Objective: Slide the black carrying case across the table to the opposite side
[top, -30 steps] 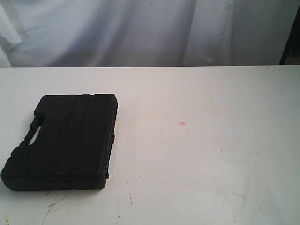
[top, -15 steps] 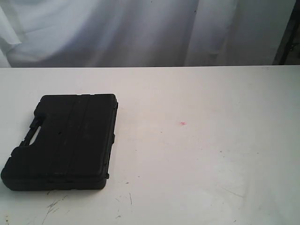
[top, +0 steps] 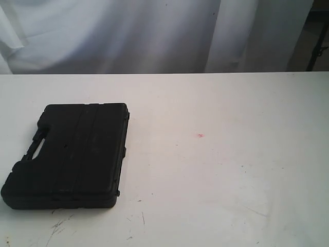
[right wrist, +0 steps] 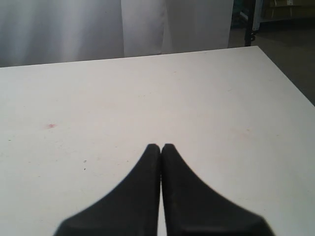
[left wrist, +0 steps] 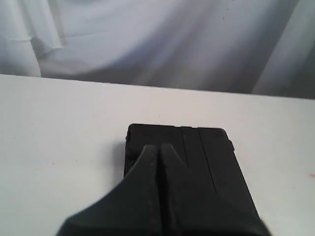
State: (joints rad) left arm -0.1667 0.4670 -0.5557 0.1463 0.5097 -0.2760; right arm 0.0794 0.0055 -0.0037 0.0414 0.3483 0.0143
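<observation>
The black carrying case (top: 69, 154) lies flat on the left part of the white table (top: 216, 170), its handle cut-out toward the left edge. Neither arm shows in the exterior view. In the left wrist view the case (left wrist: 206, 162) lies just beyond and under my left gripper (left wrist: 160, 147), whose fingers are pressed together with nothing between them. My right gripper (right wrist: 161, 146) is shut too, hovering over bare tabletop (right wrist: 147, 93) with no case in its view.
A white curtain (top: 128, 31) hangs behind the table's far edge. A small red mark (top: 200, 136) sits near the table's middle, dark scuffs (top: 59, 226) near the front. A dark frame (top: 318, 41) stands at the back right; the table's right edge (right wrist: 285, 73) drops to dark floor.
The case has not moved. At the back right the curtain's edge has shifted, showing more of the room behind it.
</observation>
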